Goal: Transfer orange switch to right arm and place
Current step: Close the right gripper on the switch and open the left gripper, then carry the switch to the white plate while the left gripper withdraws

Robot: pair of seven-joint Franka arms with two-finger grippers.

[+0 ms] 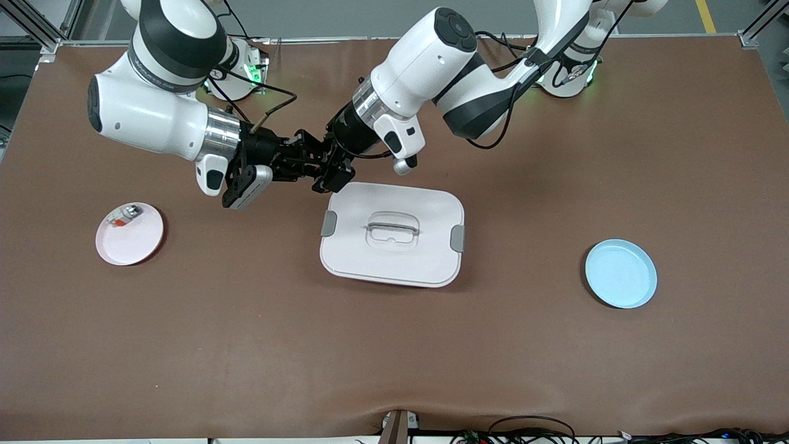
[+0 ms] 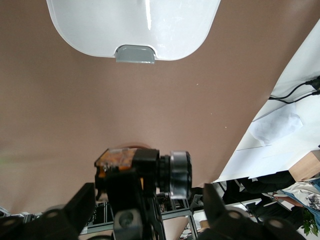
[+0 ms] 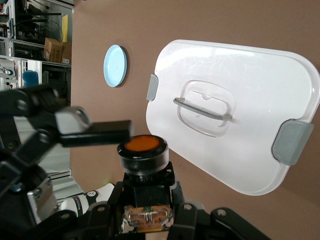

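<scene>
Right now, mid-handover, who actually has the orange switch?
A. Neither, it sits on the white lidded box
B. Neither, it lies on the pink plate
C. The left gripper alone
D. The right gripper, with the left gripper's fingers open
D. In the right wrist view the right gripper is clamped on the orange switch, while the left gripper shows its fingers spread wide of it, above the table beside the white lidded box.

Brown table covering (image 1: 394,357) – matt, cloth-like, faintly rippled at near edge. White rounded-rectangular lid (image 1: 392,234) – smooth glossy plastic, grey matt clips. Pale blue round plate (image 1: 621,273) and pink round plate (image 1: 130,234) – smooth plastic. Orange switch (image 3: 143,152) – satin orange cap, glossy black plastic body.
</scene>
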